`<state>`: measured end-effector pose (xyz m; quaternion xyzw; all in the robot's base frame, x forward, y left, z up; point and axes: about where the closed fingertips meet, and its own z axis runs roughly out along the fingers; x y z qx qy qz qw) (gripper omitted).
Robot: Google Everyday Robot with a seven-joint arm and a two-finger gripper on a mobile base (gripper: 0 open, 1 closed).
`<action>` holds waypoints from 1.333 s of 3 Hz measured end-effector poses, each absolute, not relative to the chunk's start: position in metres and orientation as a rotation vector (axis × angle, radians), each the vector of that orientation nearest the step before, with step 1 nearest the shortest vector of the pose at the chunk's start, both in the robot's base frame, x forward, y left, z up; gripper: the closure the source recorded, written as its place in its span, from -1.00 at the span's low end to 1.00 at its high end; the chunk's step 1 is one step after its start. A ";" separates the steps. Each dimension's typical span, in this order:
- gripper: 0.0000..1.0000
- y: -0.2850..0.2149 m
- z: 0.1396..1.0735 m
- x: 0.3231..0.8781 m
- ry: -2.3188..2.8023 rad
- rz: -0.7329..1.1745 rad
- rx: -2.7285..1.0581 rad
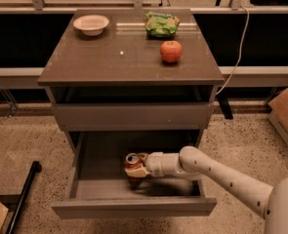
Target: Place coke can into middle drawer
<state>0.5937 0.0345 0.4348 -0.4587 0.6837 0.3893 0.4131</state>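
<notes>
Inside open middle drawer, gripper opening around upright coke can; apple, bowl, green bag on cabinet top

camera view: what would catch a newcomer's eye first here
The white arm reaches in from the right, its gripper inside the open middle drawer, fingers opening around the red coke can. Next comes the red apple on the cabinet top, with a green bag behind it and a white bowl at the back left.

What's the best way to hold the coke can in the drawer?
Round its straight sides, from the picture's right, probably. The coke can stands upright, silver top up, and the gripper is opening around it that way inside the middle drawer.
</notes>
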 end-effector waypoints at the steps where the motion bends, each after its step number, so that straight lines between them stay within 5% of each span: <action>1: -0.46 0.037 0.435 0.593 1.716 0.982 -1.155; 2: -0.93 0.039 0.435 0.592 1.714 0.986 -1.157; 4: -1.00 0.040 0.435 0.592 1.713 0.988 -1.158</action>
